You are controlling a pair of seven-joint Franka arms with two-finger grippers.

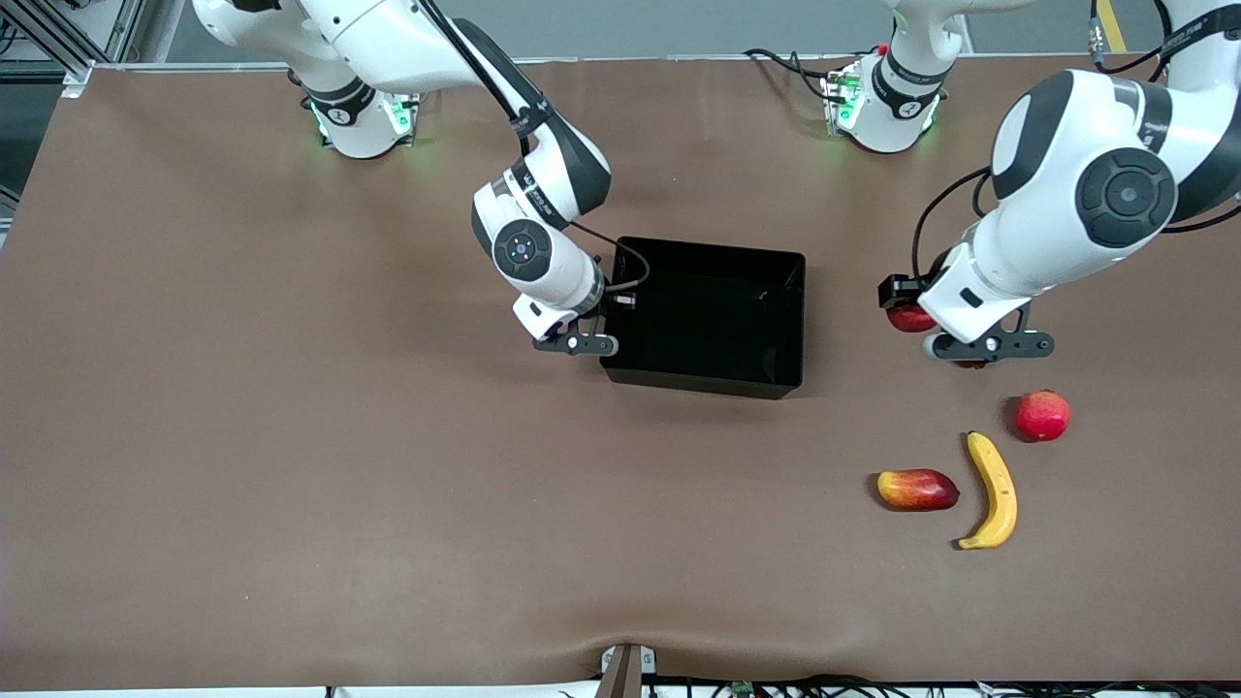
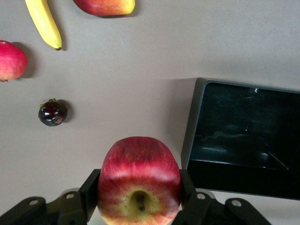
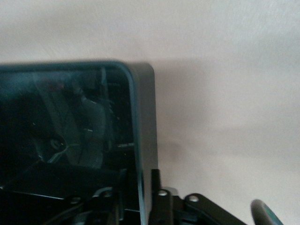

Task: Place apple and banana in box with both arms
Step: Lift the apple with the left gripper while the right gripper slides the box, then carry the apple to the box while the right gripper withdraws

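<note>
My left gripper point(image 1: 916, 310) is shut on the red apple point(image 1: 909, 318) and holds it above the table, off the black box's point(image 1: 790, 320) end that faces the left arm. In the left wrist view the apple point(image 2: 139, 183) sits between both fingers with its yellowish dimpled end showing, and the box point(image 2: 190, 140) lies to the right. The banana point(image 1: 996, 490) lies on the table nearer the front camera; it also shows in the left wrist view point(image 2: 43, 21). My right gripper point(image 1: 620, 301) is at the box's other end wall point(image 3: 146, 140), one finger inside and one outside point(image 3: 137, 183).
A pinkish-red round fruit point(image 1: 1043, 415) and a red-and-yellow mango-like fruit point(image 1: 917, 490) lie beside the banana. A small dark red fruit point(image 2: 52, 112) sits on the table under my left hand. The box's inside shows nothing in it.
</note>
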